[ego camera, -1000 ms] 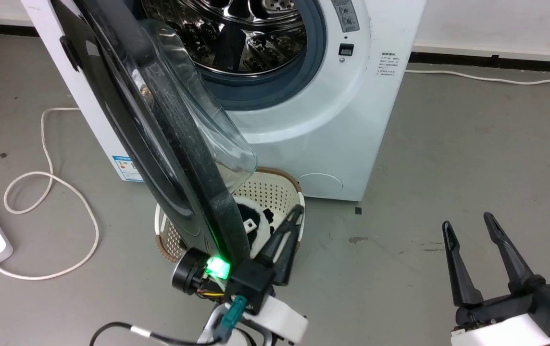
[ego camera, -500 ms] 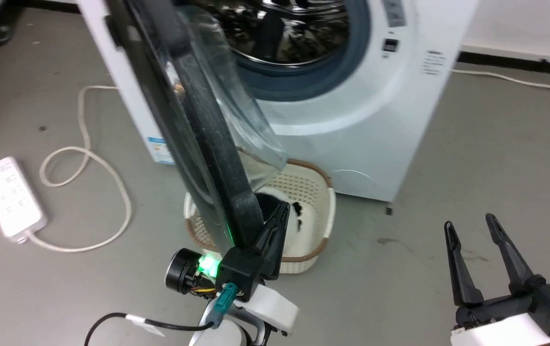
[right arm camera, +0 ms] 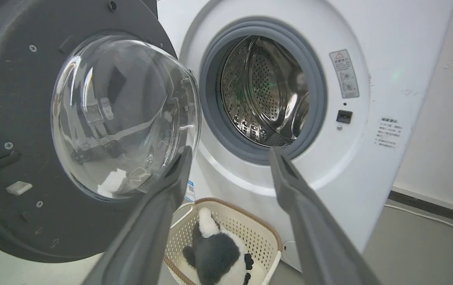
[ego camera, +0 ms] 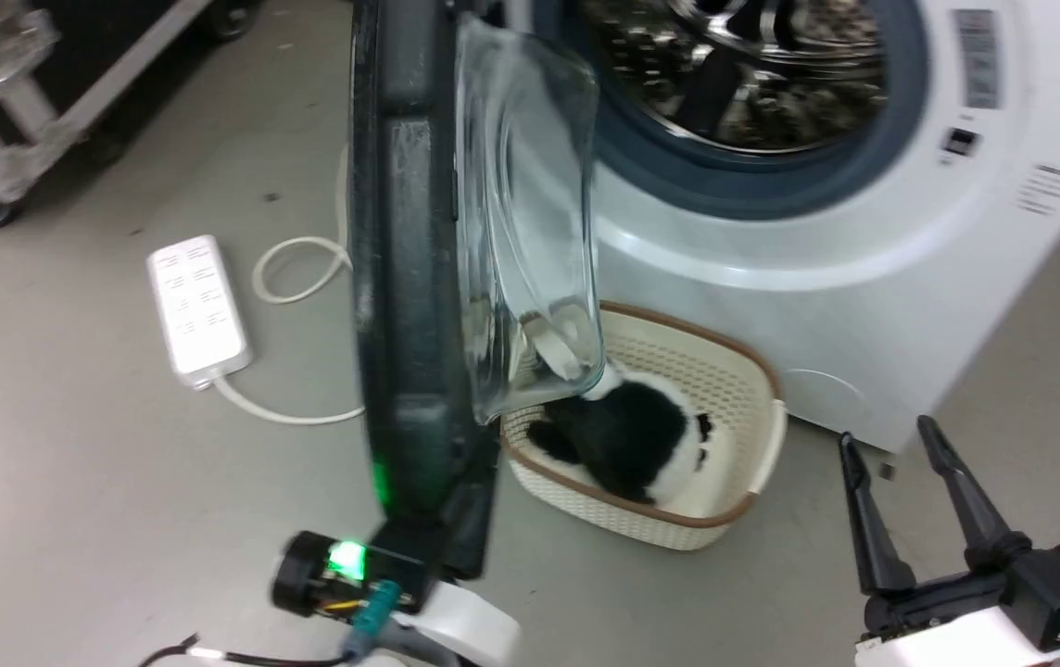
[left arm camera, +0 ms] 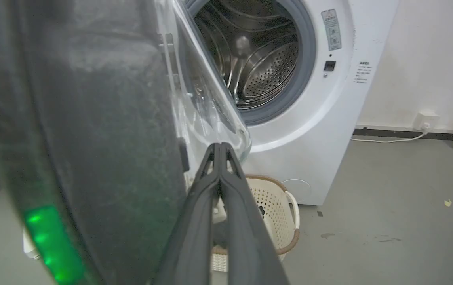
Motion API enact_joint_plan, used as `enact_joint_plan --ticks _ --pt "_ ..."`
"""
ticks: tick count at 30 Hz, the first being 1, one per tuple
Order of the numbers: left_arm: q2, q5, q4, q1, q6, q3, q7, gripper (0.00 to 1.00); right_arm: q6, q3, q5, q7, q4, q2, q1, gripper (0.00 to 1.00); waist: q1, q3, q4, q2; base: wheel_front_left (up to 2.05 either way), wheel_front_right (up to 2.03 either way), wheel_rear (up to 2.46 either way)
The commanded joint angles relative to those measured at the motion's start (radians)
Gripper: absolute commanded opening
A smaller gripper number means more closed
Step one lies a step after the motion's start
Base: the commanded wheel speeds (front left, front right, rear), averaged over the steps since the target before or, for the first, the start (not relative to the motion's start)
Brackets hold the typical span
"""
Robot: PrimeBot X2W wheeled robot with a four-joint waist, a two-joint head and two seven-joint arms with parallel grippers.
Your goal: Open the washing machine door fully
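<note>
Sticking out from the front of the washing machine (ego camera: 771, 278), the washing machine door (ego camera: 400, 278) stands wide open on the left. In the head view it shows edge-on, like a tall black slab. Its clear glass bowl (ego camera: 530, 232) bulges to the right, toward the round hole. The shiny steel drum (ego camera: 752, 74) shows inside the hole, with a blue-grey rubber ring (ego camera: 891, 157) around it.

The left tool (left arm camera: 219, 147) is down by the bottom edge of the door. In the left wrist view its two dark fingers are pressed tight together with nothing between them. They lie just beside the inside face of the door, near the glass bowl. I cannot tell if they touch the door. A green light (ego camera: 345, 559) glows on the left wrist.

The right tool (ego camera: 887, 433) is at the lower right, well apart from the door. Its fingers are spread apart and hold nothing.

A cream basket (ego camera: 752, 500) sits on the grey floor (ego camera: 76, 482) just in front of the machine, below the glass bowl. A black and white soft toy (ego camera: 627, 435) lies in it. A white power strip (ego camera: 195, 310) with its cord lies on the floor on the other side of the door.
</note>
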Motion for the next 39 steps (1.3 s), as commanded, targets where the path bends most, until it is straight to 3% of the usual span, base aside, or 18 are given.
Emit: enact_joint_plan --ticks 1,12,23,29,35,39 --pt "0.012 -0.006 -0.007 0.008 0.014 0.028 -0.004 0.0 0.001 0.004 -0.009 -0.005 0.002 0.004 -0.001 1.0 0.0001 0.006 0.049 0.0 0.0 0.0 0.0" --pt "0.101 -0.061 -0.018 -0.043 0.028 0.23 -0.004 0.0 0.001 0.03 -0.032 -0.005 0.0 -0.015 -0.037 1.0 0.0001 0.103 0.101 0.0 0.0 0.0 0.0" --pt "0.264 -0.174 0.184 -0.222 -0.007 0.441 -0.004 0.0 0.001 0.032 -0.031 -0.005 -0.002 -0.091 -0.091 1.0 0.0001 0.236 0.061 0.0 0.0 0.0 0.0" --pt "0.327 -0.2 0.288 -0.299 -0.023 0.509 -0.004 0.0 0.001 0.017 -0.027 -0.005 -0.009 -0.113 -0.096 1.0 0.0001 0.269 0.038 0.0 0.0 0.0 0.0" --pt "0.323 -0.183 0.326 -0.332 -0.03 0.544 -0.004 0.0 0.001 0.011 -0.024 -0.005 -0.007 -0.118 -0.096 1.0 0.0001 0.271 0.026 0.0 0.0 0.0 0.0" --pt "0.298 -0.149 0.277 -0.319 -0.039 0.564 -0.004 0.0 0.001 0.008 -0.02 -0.005 -0.003 -0.106 -0.095 1.0 0.0001 0.247 0.016 0.0 0.0 0.0 0.0"
